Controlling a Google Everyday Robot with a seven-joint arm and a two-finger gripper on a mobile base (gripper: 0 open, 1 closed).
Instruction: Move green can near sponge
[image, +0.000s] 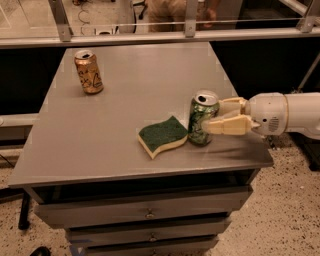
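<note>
Letting go of the green can (201, 121), the pincer (212, 118) leaves it upright on the desk (125, 105), right of centre, just beside the right end of the sponge (162, 136), so apparently only withdrawing remains.

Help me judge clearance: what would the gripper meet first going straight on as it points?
The gripper, reaching in from the right, is letting go of the green can; pointing left, it would likely meet the sponge next.
</note>
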